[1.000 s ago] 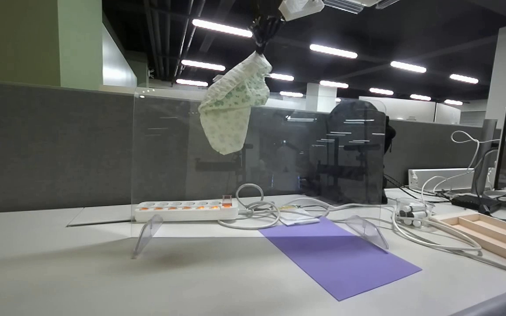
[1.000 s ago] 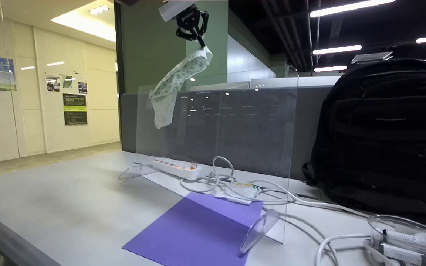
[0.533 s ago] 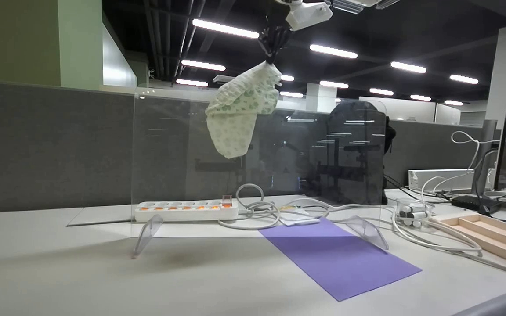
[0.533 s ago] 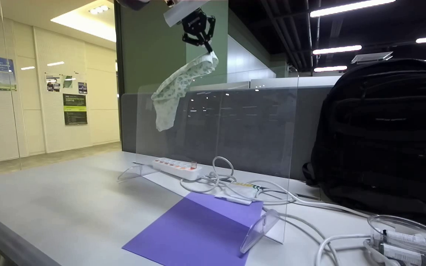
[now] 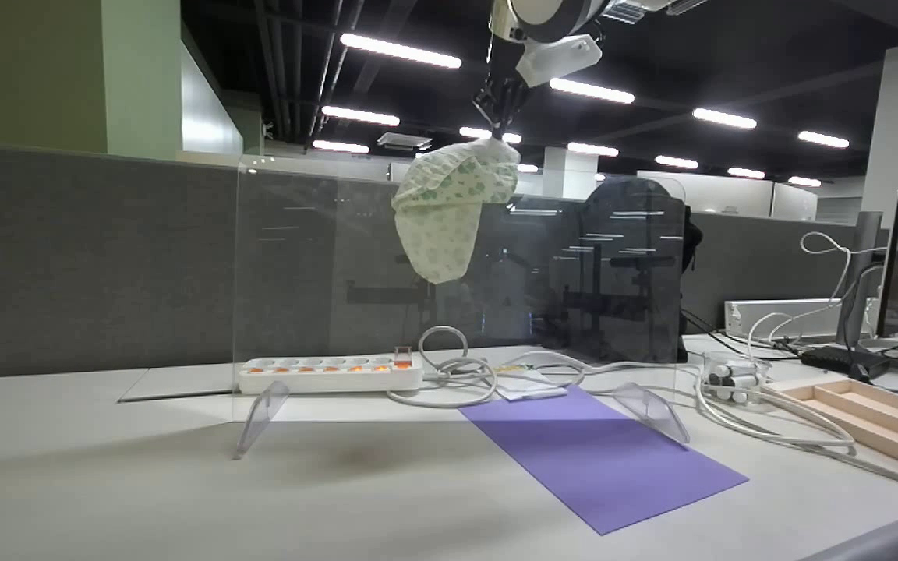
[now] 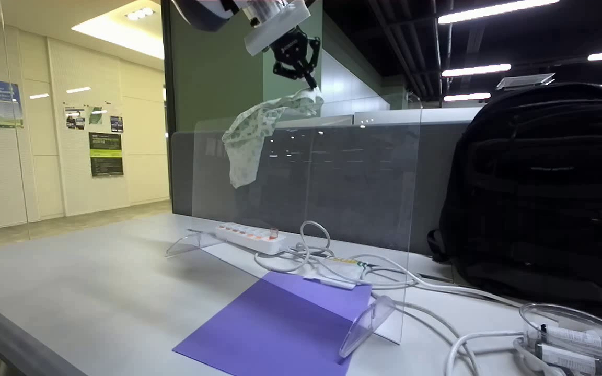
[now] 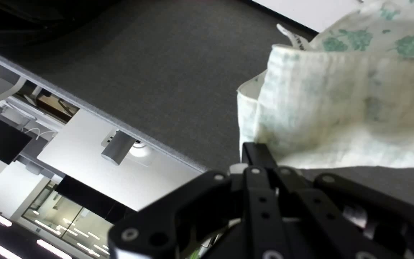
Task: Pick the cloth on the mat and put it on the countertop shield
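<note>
My tool (image 6: 312, 85) pinches one end of the green-flowered cloth (image 6: 253, 128), which slants sideways and down, crossing the top edge of the clear shield (image 6: 363, 167) in both exterior views, contact unclear; I'd lower it astride that edge.

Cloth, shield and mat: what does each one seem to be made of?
Cloth: thin, matte fabric, likely cotton; it hangs in soft folds.
Shield: clear, glossy plastic, probably acrylic, possibly glass; it is see-through, with sharp light reflections.
Mat: smooth, matte sheet, perhaps paper or thin foam; it lies flat without shine, which leaves it open.
</note>
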